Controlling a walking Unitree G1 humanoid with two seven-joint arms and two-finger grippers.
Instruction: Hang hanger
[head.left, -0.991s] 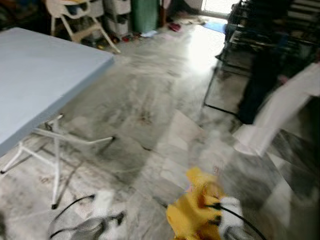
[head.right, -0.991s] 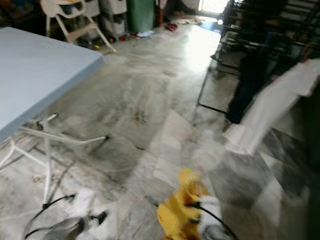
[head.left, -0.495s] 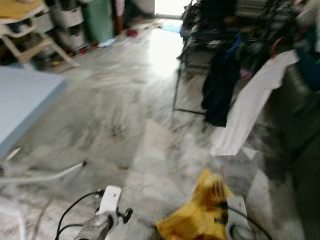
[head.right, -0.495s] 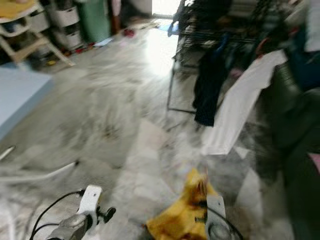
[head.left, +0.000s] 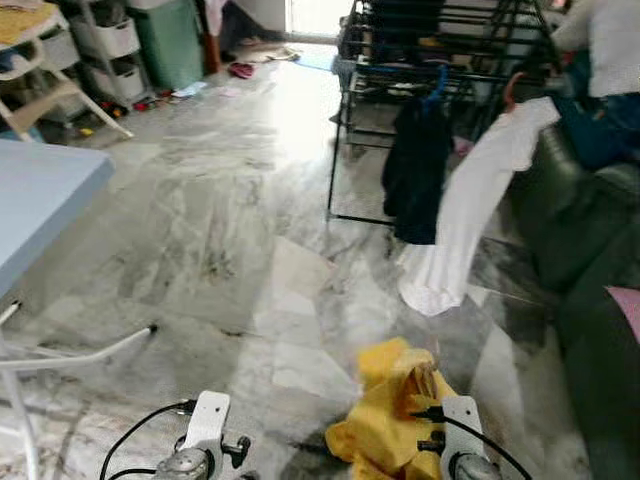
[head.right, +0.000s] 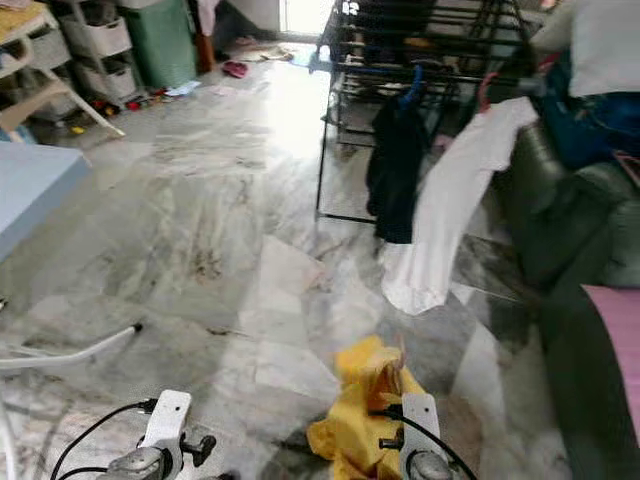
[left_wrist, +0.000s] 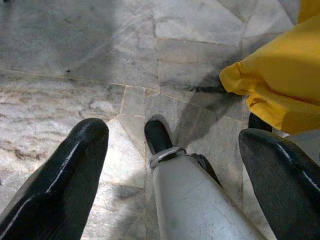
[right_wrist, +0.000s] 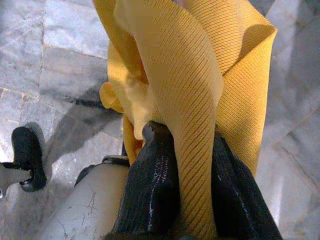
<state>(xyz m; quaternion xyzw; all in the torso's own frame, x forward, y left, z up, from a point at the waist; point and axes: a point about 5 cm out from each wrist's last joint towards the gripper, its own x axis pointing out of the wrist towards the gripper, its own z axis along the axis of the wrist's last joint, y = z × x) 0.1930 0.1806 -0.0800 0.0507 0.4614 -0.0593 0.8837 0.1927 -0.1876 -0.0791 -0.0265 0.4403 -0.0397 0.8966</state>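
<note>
Pinching a bunched yellow garment, the right gripper has its two black fingers pressed together on a fold of the ribbed fabric. In the head views, this garment hangs low in front of the robot, above the marble floor. The hanger cannot be made out within the fabric. The left gripper is spread wide, holds nothing and points down at the floor beside the robot's silver leg. A black drying rack stands ahead and to the right. A dark garment hangs from it on a blue hanger, and a white garment hangs just beside that. A light blue table stands on the left. A sofa is at the upper right, near the rack.
</note>
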